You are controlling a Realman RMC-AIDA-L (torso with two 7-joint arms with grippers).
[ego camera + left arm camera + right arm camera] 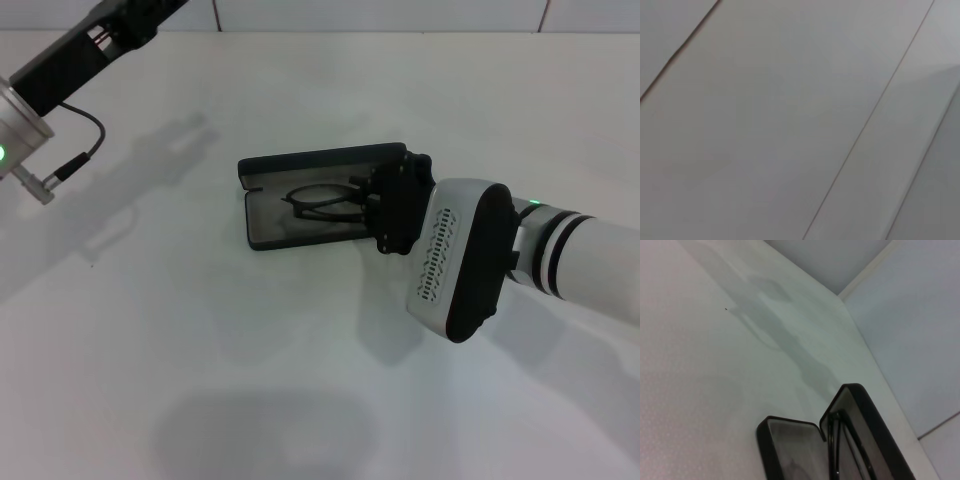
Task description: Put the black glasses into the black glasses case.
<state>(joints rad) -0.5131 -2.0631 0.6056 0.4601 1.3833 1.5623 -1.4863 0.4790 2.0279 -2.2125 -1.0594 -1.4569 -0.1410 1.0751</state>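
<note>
Right pincer (pixel 372 208), on the white forearm nearest the head camera, sits at the right end of the black glasses case (pixel 300 170), over its open tray — its fingers are closed on the glasses. Black glasses (pixel 322 202) are held inside the case over the grey lining, lenses toward the raised lid; the right end of the frame is gripped by the pincer. Case lies open on the white desk (pixel 200 350), lid tilted up on the far side. Left pincer is out of sight — only its arm (pixel 70 60) shows, raised at the far left, well apart from the case.
</note>
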